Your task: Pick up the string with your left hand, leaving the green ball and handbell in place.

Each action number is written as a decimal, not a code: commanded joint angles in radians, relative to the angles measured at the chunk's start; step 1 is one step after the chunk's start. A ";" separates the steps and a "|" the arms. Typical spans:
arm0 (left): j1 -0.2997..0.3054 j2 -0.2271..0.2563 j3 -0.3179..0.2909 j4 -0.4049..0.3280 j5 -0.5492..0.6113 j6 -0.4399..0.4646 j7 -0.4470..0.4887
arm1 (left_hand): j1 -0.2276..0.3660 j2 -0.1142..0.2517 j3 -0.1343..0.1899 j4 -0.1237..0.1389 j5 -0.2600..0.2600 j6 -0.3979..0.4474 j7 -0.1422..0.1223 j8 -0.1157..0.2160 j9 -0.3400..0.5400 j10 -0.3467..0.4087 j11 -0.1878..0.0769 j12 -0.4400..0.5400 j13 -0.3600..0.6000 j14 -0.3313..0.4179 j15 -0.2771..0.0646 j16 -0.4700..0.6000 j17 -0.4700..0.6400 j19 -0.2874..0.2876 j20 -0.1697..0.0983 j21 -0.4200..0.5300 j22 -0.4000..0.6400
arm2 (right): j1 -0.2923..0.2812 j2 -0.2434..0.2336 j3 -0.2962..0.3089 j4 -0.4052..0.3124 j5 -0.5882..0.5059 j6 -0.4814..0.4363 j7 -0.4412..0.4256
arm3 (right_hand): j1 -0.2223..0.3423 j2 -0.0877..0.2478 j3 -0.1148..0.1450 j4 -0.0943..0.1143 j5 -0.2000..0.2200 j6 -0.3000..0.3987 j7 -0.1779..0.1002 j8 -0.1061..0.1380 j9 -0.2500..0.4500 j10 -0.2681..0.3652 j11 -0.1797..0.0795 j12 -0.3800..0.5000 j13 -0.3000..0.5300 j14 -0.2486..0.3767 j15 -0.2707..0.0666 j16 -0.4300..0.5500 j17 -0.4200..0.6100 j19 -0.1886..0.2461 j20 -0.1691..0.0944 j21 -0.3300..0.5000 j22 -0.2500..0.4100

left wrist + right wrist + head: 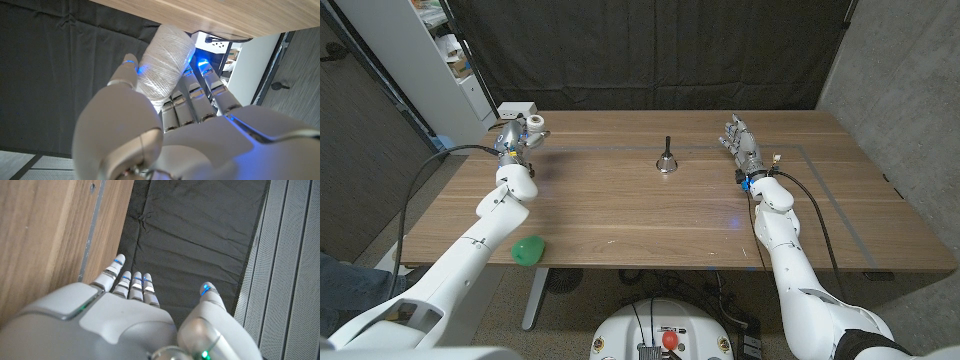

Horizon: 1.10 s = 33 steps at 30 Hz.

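- Between the thumb and the fingers of the left hand [165, 135] sits the string [165, 62], a white wound spool, gripped around its middle with its far end sticking out past the fingertips.
- Judged from the wrapped look, the spool should be light and slightly yielding, with a surface that gives friction rather than slip; the risk is loose windings unravelling, so holding it across the barrel, as now, seems the right place.
- From the head view, the left hand [516, 135] and the string [533, 125] are at the far left of the table [620, 215], seemingly lifted well above it.
- Well in front of that hand, near the table's front edge, lies the green ball [528, 250].
- Well off to its right stands the handbell [666, 160], upright.
- Beyond the handbell, the right hand [743, 142] holds nothing, its fingers extended side by side with the thumb apart.
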 commanded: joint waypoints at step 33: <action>0.067 0.012 -0.119 -0.141 -0.135 -0.051 -0.147 | 0.137 0.131 -0.009 0.008 0.006 0.116 -0.044 0.010 0.005 0.042 -0.008 0.002 0.009 0.021 -0.029 0.006 0.005 0.009 0.004 0.015 0.004 | -0.049 0.004 -0.019 -0.119 -0.009 -0.040 -0.019 | 0.003 0.010 -0.005 0.000 0.008 0.013 -0.004 0.000 0.004 0.011 -0.006 -0.002 0.005 0.009 0.000 0.007 0.002 0.009 0.002 0.000 0.005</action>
